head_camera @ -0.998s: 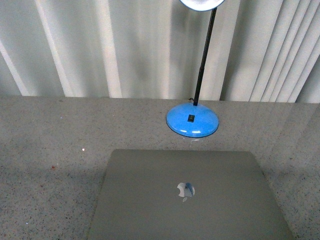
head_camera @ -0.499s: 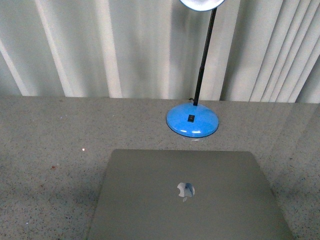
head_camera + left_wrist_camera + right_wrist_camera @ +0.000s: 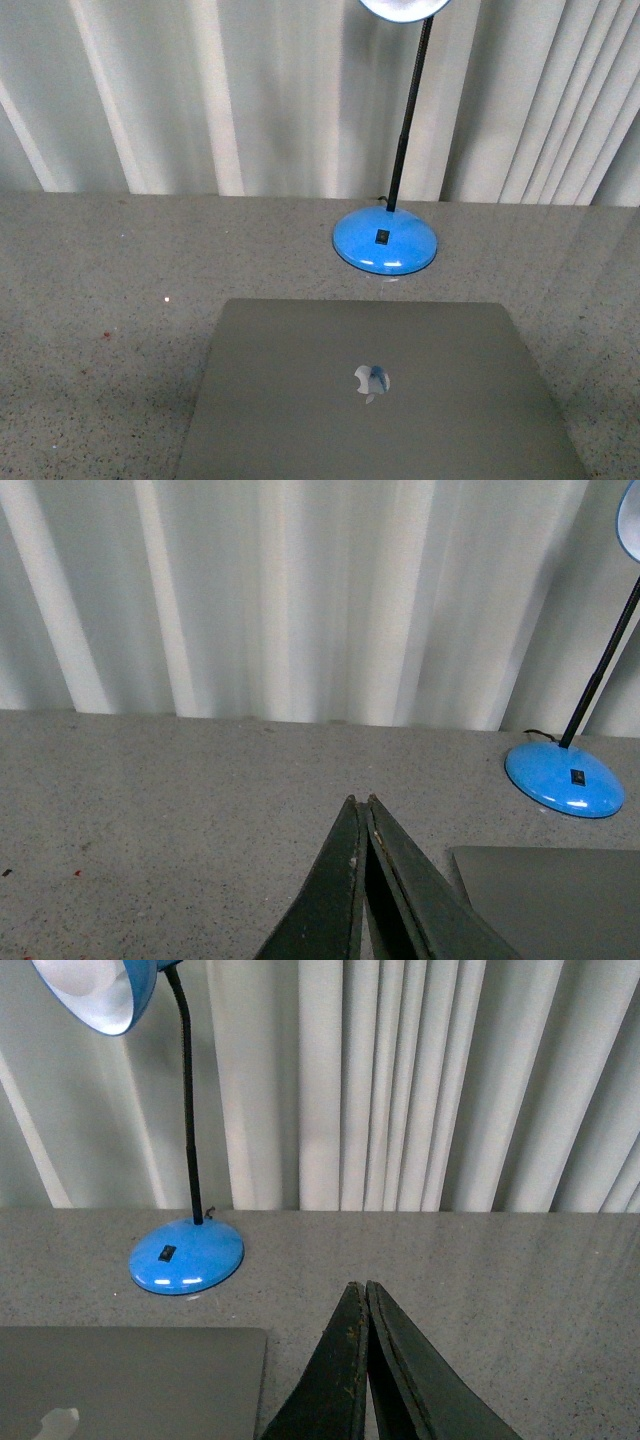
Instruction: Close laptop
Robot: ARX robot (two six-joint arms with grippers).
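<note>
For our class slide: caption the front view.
Closed silver laptop lying lid-up on speckled table, blue desk lamp behind.

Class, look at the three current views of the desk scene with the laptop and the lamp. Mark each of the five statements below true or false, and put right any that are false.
1. The laptop lies with its lid down, logo facing up. True.
2. The lamp base is red. False: it is blue.
3. The left gripper is shut, its fingers pressed together and holding nothing. True.
4. The right gripper is clamped on the laptop's edge. False: it is shut on nothing, above the grey table, apart from the laptop.
5. The lamp base stands on top of the laptop. False: it stands on the table beyond the laptop, apart from it.
</note>
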